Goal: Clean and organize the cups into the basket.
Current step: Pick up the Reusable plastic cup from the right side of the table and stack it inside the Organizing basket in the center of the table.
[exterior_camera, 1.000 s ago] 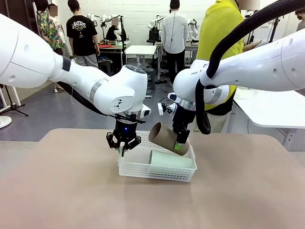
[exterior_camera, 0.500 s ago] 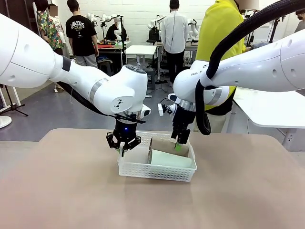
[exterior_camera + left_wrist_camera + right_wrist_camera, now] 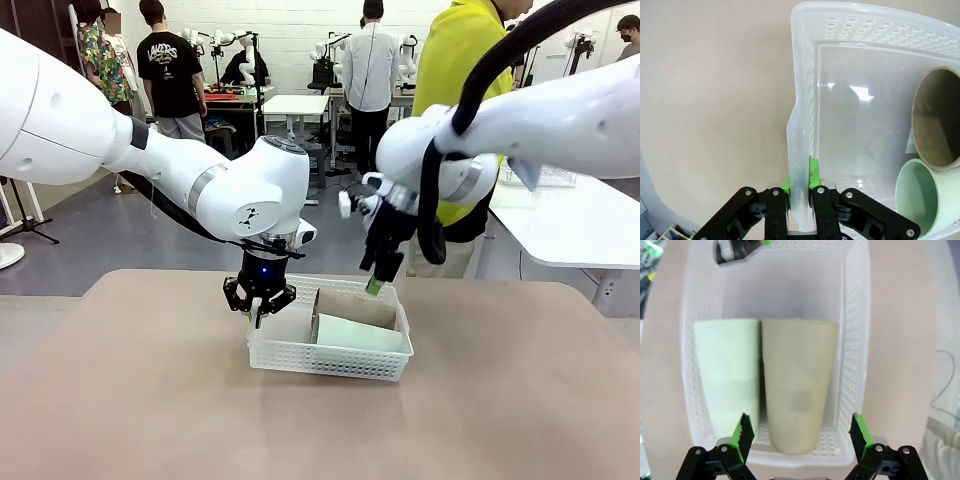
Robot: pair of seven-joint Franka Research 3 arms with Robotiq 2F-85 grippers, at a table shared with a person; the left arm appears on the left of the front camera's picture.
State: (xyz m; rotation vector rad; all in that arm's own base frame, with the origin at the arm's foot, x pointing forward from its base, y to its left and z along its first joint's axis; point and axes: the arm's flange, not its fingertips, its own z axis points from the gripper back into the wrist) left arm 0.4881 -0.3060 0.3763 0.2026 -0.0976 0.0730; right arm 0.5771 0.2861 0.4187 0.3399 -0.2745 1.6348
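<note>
Two cups lie on their sides in the white lattice basket (image 3: pixel 322 359) at the centre of the front view, on a tan table (image 3: pixel 140 400). The pale mint green cup (image 3: pixel 727 380) lies at the left of the right wrist view. The brown-taupe cup (image 3: pixel 797 375) lies close beside it at the frame's middle. Both point their wider mouths toward the top of that picture. In the left wrist view the same two open mouths show at the right edge, the brown one above the green one.

The left gripper (image 3: pixel 258 312) stands at the basket's left end in the front view. In its own wrist view, at the bottom centre, its green pads (image 3: pixel 813 172) are pressed together on the basket's thin end wall, one pad inside and one outside.

The right gripper (image 3: pixel 375 286) hangs just above the basket's far right corner in the front view, apart from the cups. Its jaws are spread wide and hold nothing. In the right wrist view its two green pads rise from the bottom edge, one on each side of the brown cup's narrow base.

A person in a yellow shirt (image 3: pixel 450 60) stands behind the right arm at the upper right of the front view.
</note>
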